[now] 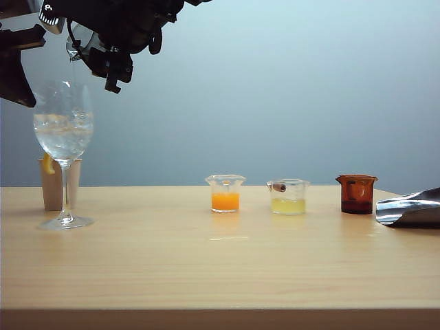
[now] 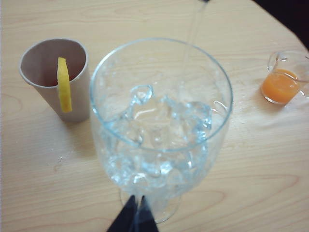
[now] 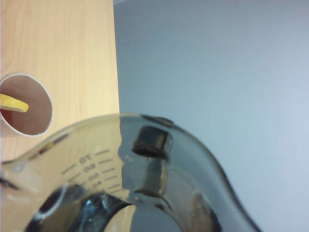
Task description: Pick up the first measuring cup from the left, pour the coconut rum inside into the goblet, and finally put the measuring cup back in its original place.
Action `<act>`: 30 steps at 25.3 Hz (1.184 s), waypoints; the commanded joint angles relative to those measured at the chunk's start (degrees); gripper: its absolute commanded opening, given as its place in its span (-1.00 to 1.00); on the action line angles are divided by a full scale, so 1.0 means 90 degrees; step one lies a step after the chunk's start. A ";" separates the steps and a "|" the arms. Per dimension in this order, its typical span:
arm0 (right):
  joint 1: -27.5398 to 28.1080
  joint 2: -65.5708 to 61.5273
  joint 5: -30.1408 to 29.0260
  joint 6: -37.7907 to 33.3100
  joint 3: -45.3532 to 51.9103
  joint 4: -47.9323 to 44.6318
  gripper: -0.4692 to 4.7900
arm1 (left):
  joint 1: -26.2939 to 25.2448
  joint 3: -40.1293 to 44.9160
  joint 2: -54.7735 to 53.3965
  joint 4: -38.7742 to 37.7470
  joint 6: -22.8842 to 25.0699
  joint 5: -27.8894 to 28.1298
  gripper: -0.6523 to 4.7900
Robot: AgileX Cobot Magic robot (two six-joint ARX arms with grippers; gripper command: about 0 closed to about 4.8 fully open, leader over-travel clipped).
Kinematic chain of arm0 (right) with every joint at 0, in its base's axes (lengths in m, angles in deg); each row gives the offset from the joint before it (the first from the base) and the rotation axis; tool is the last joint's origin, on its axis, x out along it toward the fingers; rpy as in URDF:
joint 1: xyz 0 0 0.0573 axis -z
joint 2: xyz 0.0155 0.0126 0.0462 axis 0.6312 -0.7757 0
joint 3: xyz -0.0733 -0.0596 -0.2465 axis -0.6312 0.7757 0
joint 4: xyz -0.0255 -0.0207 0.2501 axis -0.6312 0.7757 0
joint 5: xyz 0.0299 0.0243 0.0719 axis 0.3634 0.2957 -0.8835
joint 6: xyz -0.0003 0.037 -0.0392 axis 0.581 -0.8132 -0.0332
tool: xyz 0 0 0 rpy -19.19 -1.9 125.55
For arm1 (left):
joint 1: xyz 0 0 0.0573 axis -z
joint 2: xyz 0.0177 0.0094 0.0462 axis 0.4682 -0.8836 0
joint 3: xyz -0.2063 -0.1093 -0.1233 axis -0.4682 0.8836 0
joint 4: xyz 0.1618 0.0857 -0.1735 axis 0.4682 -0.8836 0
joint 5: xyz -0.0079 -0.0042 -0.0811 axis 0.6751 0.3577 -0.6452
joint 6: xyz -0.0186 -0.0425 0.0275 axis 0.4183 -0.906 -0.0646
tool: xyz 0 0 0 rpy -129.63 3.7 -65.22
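Note:
The goblet stands at the table's left with ice cubes in its bowl. High above its rim my right gripper has reached across and is shut on the first measuring cup, which is tipped over. A thin clear stream of coconut rum falls from it into the bowl. In the right wrist view the clear cup fills the lower part of the frame, with a dark finger pad showing through its wall. My left gripper hangs shut and empty just left of the goblet, above the table.
A paper cup with a lemon slice stands right behind the goblet. To the right stand in a row a cup of orange liquid, a cup of pale yellow liquid and an amber-red cup. A shiny metal object lies at the right edge.

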 commanded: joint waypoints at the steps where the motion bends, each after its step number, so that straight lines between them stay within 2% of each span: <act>1: -0.0015 0.0066 0.0100 0.0044 -0.0058 -0.0153 -0.28 | 0.0005 -0.0029 0.0032 0.0061 0.0019 -0.0017 -0.78; 30: 0.0000 0.0068 0.0267 0.0214 -0.0058 -0.0151 -0.28 | -0.0007 -0.0029 0.0032 0.0063 0.0022 -0.0010 -0.78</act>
